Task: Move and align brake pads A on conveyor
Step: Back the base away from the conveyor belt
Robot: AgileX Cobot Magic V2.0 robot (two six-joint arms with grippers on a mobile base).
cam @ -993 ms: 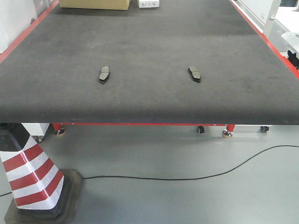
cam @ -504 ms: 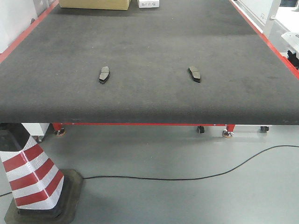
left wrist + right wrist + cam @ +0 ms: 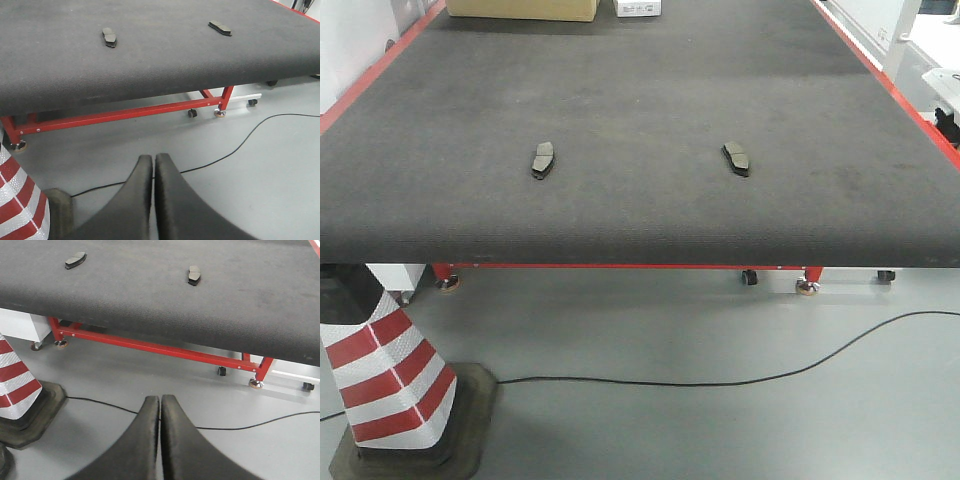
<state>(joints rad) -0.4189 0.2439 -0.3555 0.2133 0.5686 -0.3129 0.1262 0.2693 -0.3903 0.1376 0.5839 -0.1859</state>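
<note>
Two dark grey brake pads lie on the conveyor (image 3: pixel 640 90), a wide dark felt-like belt with red edges. The left pad (image 3: pixel 542 159) (image 3: pixel 109 37) (image 3: pixel 75 260) sits near the belt's front, angled slightly. The right pad (image 3: pixel 736 158) (image 3: pixel 220 27) (image 3: pixel 193 275) lies level with it, turned the other way. My left gripper (image 3: pixel 153 159) is shut and empty, held high over the grey floor in front of the belt. Equally high and well short of the belt, my right gripper (image 3: pixel 161 399) is shut and empty too. Neither gripper appears in the front view.
A red-and-white striped cone (image 3: pixel 382 385) on a black base stands on the floor at the left. A black cable (image 3: pixel 720 380) runs across the floor. The red frame and castors (image 3: pixel 125 112) sit under the belt. A cardboard box (image 3: pixel 523 9) and a white box (image 3: pixel 638 7) rest at the far end.
</note>
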